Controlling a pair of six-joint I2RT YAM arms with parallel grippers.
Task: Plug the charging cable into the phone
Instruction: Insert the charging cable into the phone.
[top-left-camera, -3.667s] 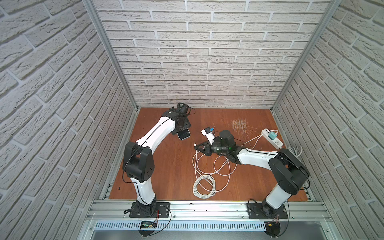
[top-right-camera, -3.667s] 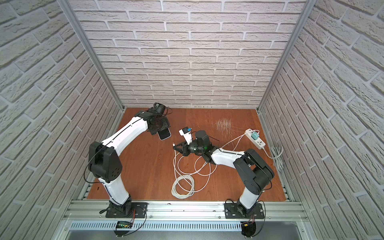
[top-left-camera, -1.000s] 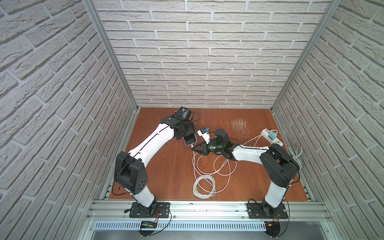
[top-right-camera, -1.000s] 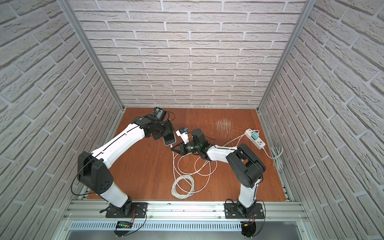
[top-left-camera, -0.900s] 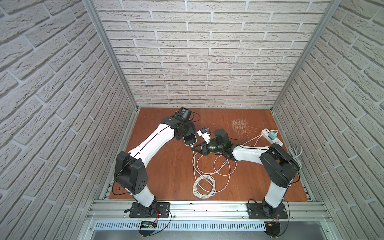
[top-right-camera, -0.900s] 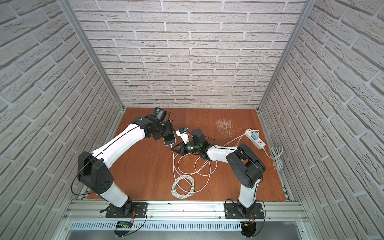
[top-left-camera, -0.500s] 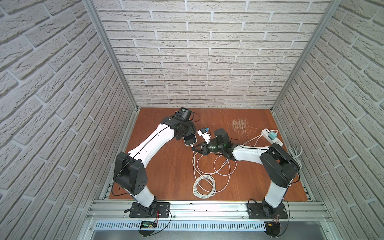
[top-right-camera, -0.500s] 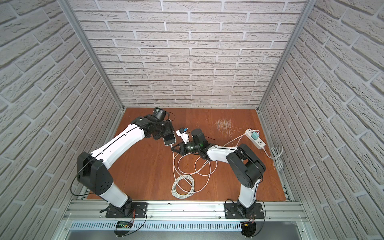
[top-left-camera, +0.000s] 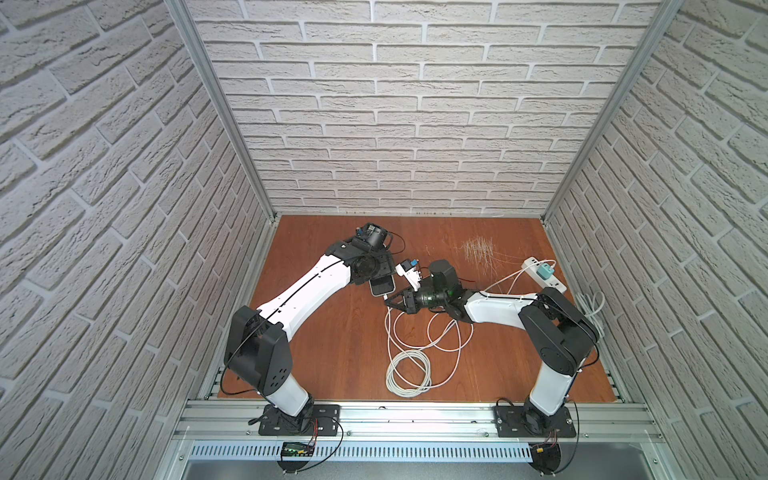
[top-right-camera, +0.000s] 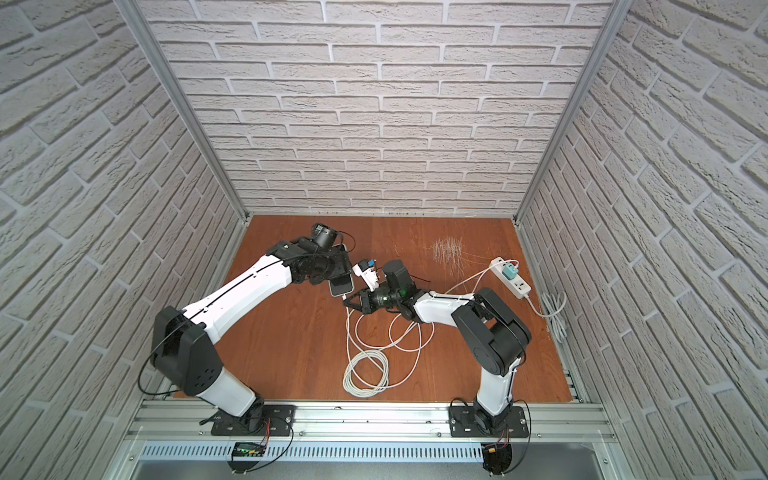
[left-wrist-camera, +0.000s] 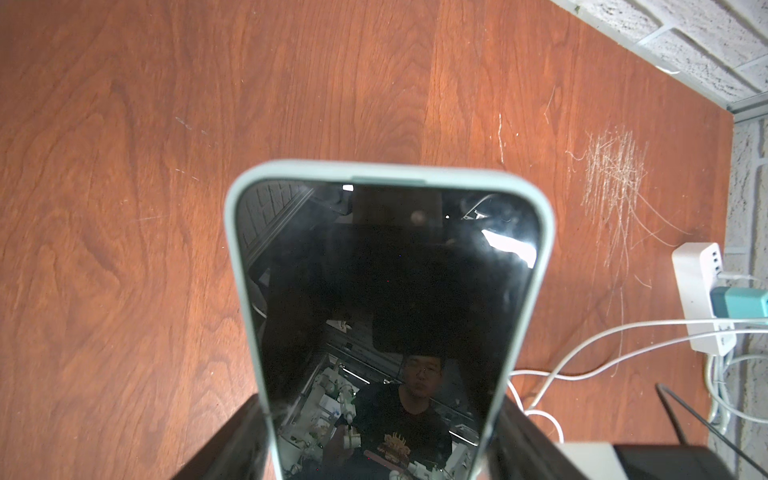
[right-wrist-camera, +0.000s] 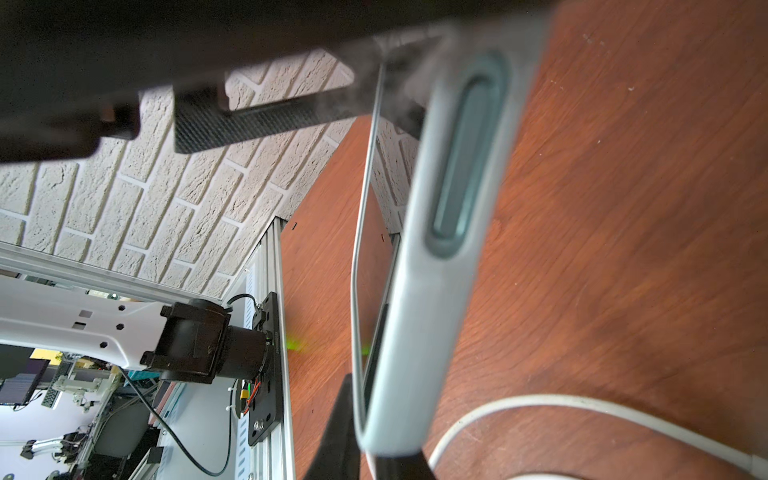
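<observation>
Tabletop (top-left-camera: 324, 332) open left of phone (top-left-camera: 382, 286); power strip (top-left-camera: 557, 283) far right. Left gripper (left-wrist-camera: 378, 453) grasps phone sides. Right gripper (top-left-camera: 392, 302) clenched on charging cable (right-wrist-camera: 540, 401), plug at phone's near edge.

We look down between white brick walls (top-left-camera: 395, 124) on three sides, with aluminium posts (top-left-camera: 220, 108) standing in the two back corners. The floor (top-left-camera: 332, 340) is reddish-brown wood board, evenly lit, with a patch of pale scratches (top-left-camera: 478, 249) near the back. An aluminium rail (top-left-camera: 415, 419) runs along the front edge.
</observation>
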